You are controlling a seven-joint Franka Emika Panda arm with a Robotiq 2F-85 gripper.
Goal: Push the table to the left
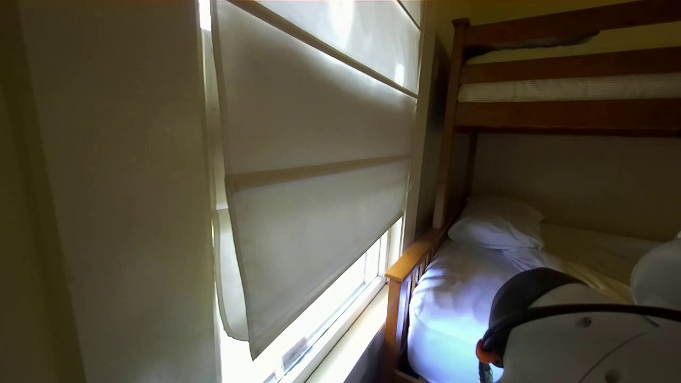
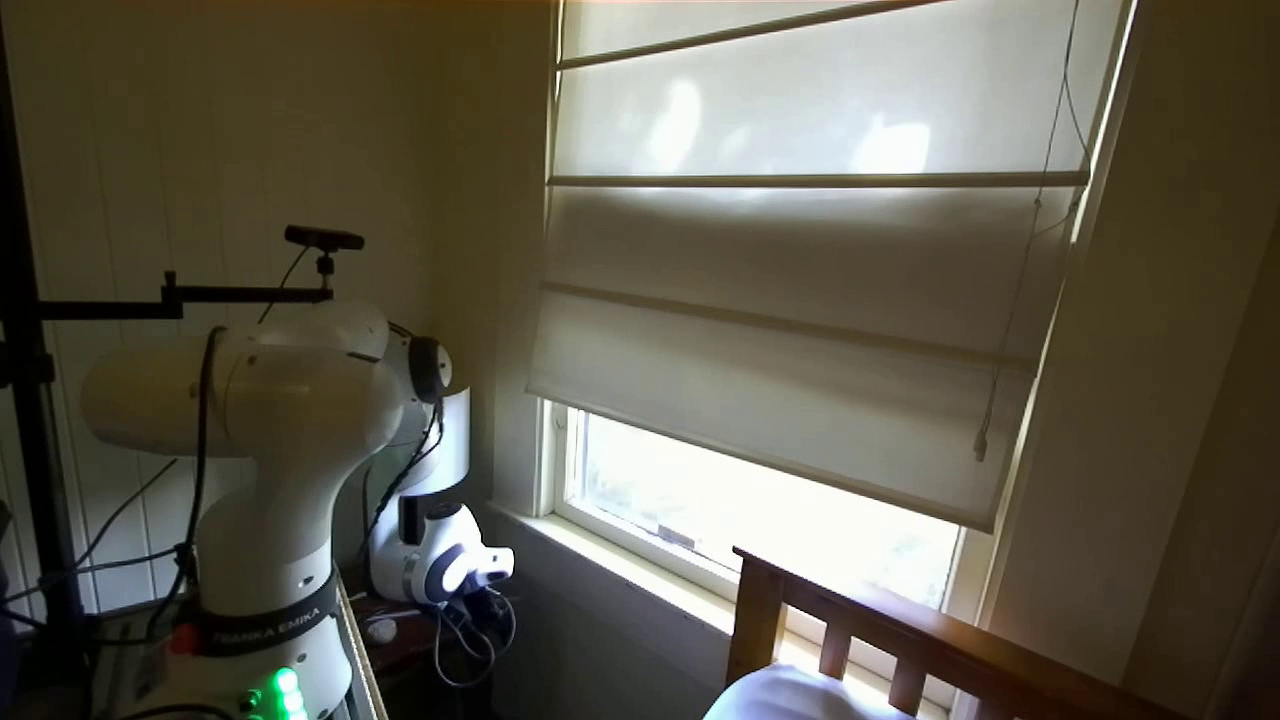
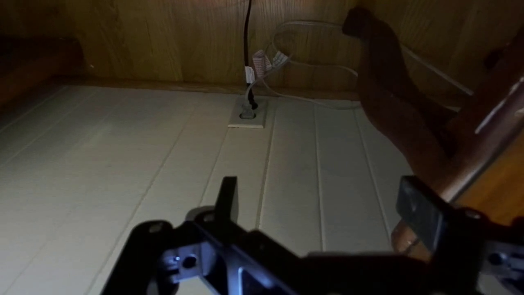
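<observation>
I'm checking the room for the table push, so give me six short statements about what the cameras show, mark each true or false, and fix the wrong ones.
1. The hand is open in the wrist view. True.
2. The blind covers the whole window. False: the window shows bare below the blind.
3. A pillow lies on the lower bunk. True.
4. The outlet has nothing plugged in. False: a pale plug sits in the outlet.
5. The wooden leg in the wrist view is straight. False: the wooden leg curves.
6. Green lights glow on the robot's base. True.
</observation>
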